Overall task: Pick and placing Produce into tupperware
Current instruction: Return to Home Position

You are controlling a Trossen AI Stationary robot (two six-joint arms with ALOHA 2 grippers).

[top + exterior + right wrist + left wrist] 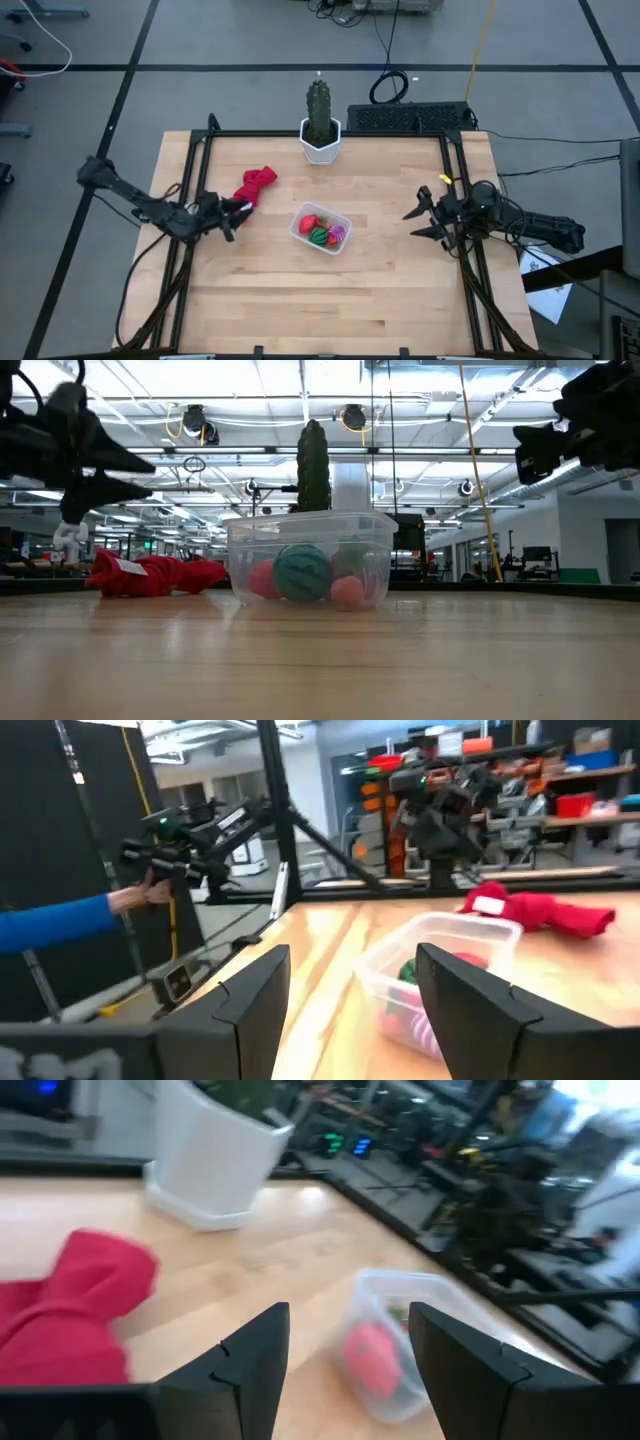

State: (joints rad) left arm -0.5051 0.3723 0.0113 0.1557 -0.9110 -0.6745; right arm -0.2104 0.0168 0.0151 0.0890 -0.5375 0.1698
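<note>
Your left gripper, spread and empty, hangs beside the red cloth near the table's left edge; the right gripper, at the right edge, is likewise released. With the produce in the tupperware mid-table, a low swing home could drag the cloth into it

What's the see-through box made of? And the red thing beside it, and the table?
The box looks like clear plastic, slightly glossy: the toy fruit shows through its walls. The red thing looks like soft matte cloth, since it lies crumpled in folds. The table looks like pale wood with a smooth finish; plank lines show from above.
</note>
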